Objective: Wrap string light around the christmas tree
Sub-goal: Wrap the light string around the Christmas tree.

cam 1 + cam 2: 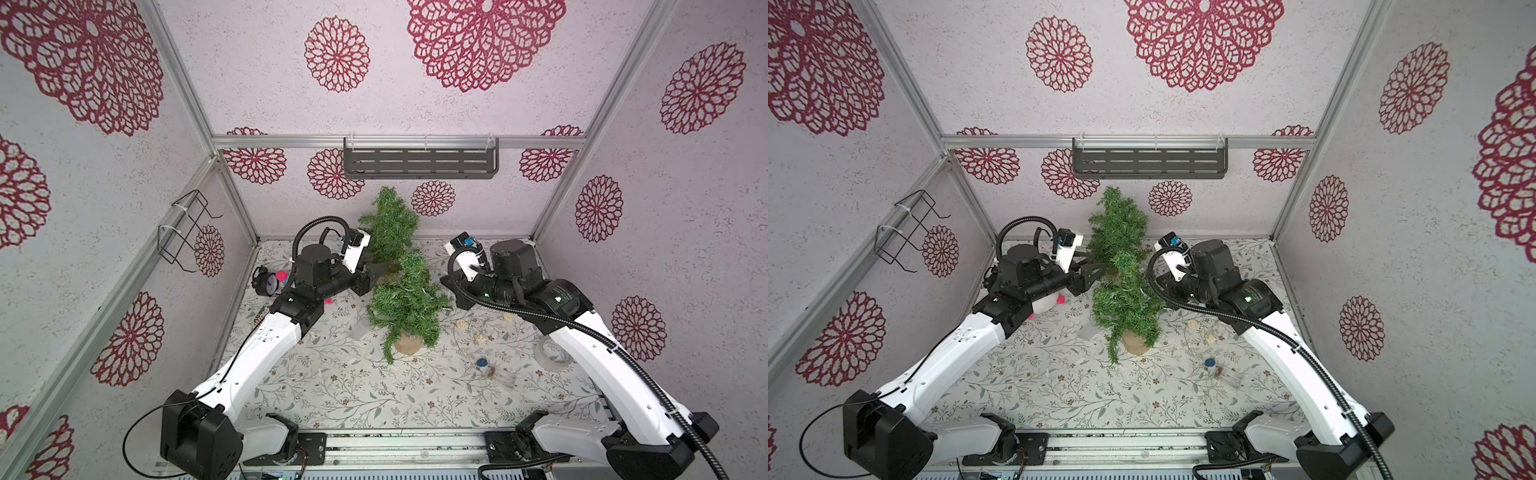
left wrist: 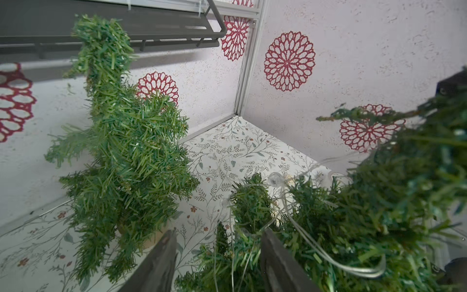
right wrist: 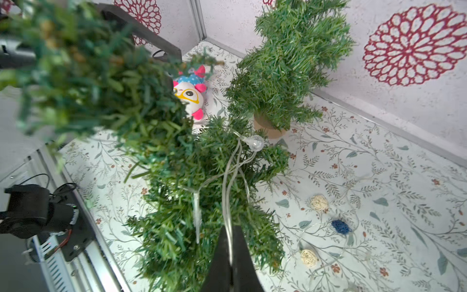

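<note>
Two roles: your right gripper (image 3: 230,233) pinches string light (image 3: 254,143), anchoring it on christmas tree (image 3: 192,177); left gripper (image 2: 219,236) spread, likely regrasping next.

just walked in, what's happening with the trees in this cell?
Both arms are at the front tree, one on each side; a second tree stands behind it. The right gripper is shut on the string light, whose wire and a bulb drape over the front tree's branches. The left gripper is open, with wire strands passing between its fingers, not pinched. No full loops around the tree are visible, so the wrapping looks unfinished.
</note>
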`<state>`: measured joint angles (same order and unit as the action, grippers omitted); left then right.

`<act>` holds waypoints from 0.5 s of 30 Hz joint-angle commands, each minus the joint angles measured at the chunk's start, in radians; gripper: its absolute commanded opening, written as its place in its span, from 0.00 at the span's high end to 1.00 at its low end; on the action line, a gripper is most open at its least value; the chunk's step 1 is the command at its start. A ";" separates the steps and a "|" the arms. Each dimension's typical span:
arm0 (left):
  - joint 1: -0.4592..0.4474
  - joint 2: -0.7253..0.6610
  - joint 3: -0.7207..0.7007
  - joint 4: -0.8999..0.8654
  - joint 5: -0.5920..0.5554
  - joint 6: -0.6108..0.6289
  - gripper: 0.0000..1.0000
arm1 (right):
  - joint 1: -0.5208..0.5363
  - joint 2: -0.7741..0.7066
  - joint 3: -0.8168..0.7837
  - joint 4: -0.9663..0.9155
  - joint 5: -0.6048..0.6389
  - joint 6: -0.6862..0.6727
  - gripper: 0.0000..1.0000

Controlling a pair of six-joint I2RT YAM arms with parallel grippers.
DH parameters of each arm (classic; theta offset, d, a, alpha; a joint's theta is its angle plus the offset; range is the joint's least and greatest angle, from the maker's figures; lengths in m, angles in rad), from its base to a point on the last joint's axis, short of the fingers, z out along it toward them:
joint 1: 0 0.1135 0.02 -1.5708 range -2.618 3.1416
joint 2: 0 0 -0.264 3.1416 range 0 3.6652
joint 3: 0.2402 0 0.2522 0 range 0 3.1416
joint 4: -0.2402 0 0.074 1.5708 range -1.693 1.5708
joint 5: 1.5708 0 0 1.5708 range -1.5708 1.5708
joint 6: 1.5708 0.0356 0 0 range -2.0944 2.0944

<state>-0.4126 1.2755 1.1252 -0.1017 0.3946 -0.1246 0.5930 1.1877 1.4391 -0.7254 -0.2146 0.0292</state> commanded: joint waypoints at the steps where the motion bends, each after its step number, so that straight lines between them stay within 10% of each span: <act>1: -0.026 -0.041 0.048 -0.122 -0.034 -0.072 0.41 | 0.005 -0.026 -0.053 -0.012 -0.062 0.093 1.00; 10: -0.181 -0.116 -0.004 -0.154 -0.166 0.007 0.18 | 0.011 -0.106 -0.343 0.214 -0.088 0.144 0.99; 15: -0.213 -0.082 0.022 -0.155 -0.182 0.013 0.13 | -0.036 -0.138 -0.331 0.214 -0.116 0.196 0.60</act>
<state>-0.6071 1.1725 1.1324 -0.2424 0.2447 -0.1211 0.5900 1.1160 1.0748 -0.5827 -0.3012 0.1764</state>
